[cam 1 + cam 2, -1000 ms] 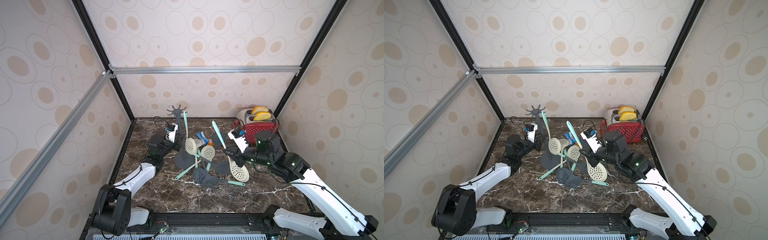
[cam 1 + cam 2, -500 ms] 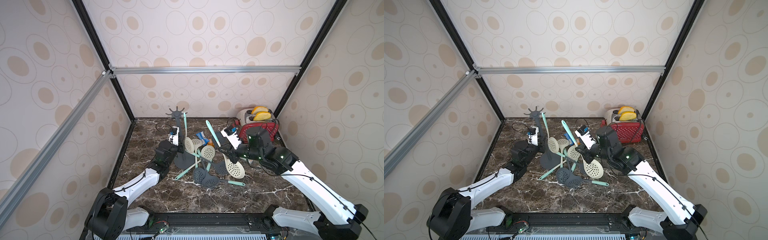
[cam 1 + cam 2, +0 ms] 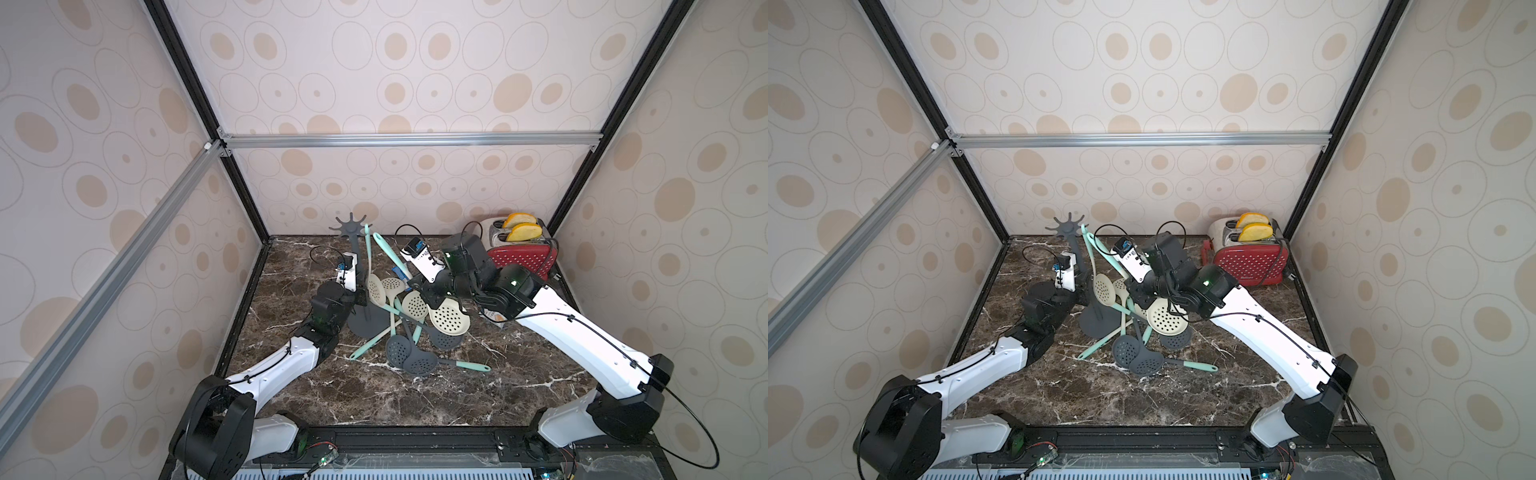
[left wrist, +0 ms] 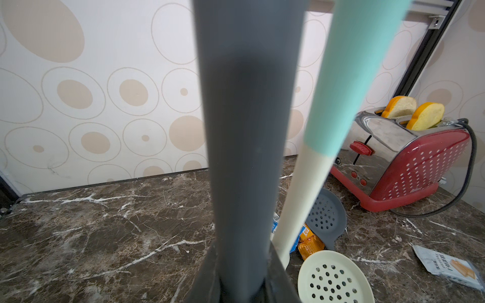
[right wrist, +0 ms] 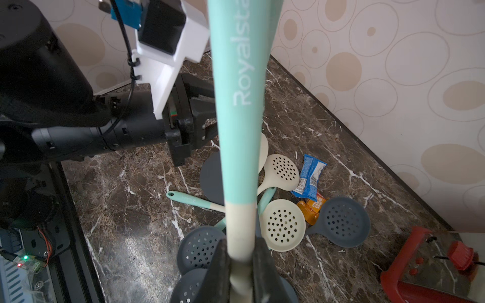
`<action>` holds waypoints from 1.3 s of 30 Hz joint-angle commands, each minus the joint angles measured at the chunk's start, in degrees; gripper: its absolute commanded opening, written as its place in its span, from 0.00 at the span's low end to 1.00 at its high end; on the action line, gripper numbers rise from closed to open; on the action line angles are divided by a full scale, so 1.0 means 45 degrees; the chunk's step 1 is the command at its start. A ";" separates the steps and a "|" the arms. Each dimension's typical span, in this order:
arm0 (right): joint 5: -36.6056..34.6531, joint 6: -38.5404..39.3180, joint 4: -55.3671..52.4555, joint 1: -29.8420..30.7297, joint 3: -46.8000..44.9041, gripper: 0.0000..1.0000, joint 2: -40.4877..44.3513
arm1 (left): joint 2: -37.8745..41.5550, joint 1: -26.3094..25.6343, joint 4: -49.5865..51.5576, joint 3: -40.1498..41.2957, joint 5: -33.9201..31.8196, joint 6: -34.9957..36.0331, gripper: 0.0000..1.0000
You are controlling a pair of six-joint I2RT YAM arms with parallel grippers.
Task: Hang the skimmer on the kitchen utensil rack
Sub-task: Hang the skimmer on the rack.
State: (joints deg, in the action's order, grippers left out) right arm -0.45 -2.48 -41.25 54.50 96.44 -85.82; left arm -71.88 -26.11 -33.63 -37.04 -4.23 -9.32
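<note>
The kitchen utensil rack (image 3: 356, 253) (image 3: 1073, 249) stands back left, its star crown (image 3: 351, 226) on top and round base (image 3: 368, 322) on the marble. My left gripper (image 3: 360, 297) (image 4: 242, 283) is shut on the pole (image 4: 246, 131) about halfway up. One skimmer (image 3: 368, 253) (image 4: 349, 78) hangs from the crown beside the pole. My right gripper (image 3: 424, 291) (image 5: 241, 278) is shut on the cream neck of another skimmer (image 5: 241, 105). Its teal handle (image 3: 392, 257) slants up toward the crown, and its cream head (image 3: 449, 318) (image 3: 1167, 318) hangs below the gripper.
Several more skimmers (image 3: 411, 361) (image 5: 283, 225) lie piled beside the rack's base. Snack packets (image 5: 311, 175) (image 4: 446, 265) lie among and behind them. A red toaster (image 3: 521, 253) (image 4: 409, 168) with bread stands in the back right corner.
My right arm has carried its skimmer left and toward the back, closer to the rack. The left gripper has stayed in place on the pole and still grips it.
</note>
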 commanded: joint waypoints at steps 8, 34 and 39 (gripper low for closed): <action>-0.0953 0.0107 -0.0626 0.0174 0.1270 0.00 -0.0697 | 0.0113 -0.0028 0.0229 -0.0171 -0.0271 0.0021 0.00; -0.2547 0.0412 -0.1039 0.0836 0.1945 0.00 -0.1308 | 0.0073 -0.0023 0.0539 -0.0330 -0.0378 -0.0001 0.00; -0.3035 0.0542 -0.1114 0.1025 0.1954 0.00 -0.1317 | 0.0054 -0.0024 0.0597 -0.0365 -0.0406 -0.0021 0.00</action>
State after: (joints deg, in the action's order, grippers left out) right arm -12.19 -1.41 -46.24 58.00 105.36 -93.17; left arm -71.88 -26.11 -33.41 -37.06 -4.62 -9.65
